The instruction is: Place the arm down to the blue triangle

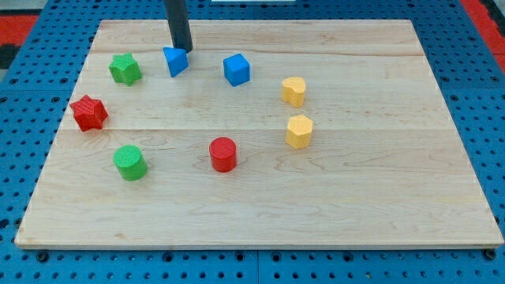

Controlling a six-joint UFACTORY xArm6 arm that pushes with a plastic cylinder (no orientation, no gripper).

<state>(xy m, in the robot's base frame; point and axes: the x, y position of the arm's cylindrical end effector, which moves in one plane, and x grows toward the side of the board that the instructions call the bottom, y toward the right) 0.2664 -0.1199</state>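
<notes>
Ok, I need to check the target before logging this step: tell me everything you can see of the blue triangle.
The blue triangle is a small, solid-looking wedge block in bright blue, resting on the wooden board near the view's top left. It lies between the green star and the blue cube, apart from both. My tip stands right at its upper right edge, seemingly touching.

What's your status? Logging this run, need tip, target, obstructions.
My tip down at the blue triangle, at its upper right edge, contact unclear. Green star to its left, blue cube to its right, both apart. Nothing in the way.
</notes>
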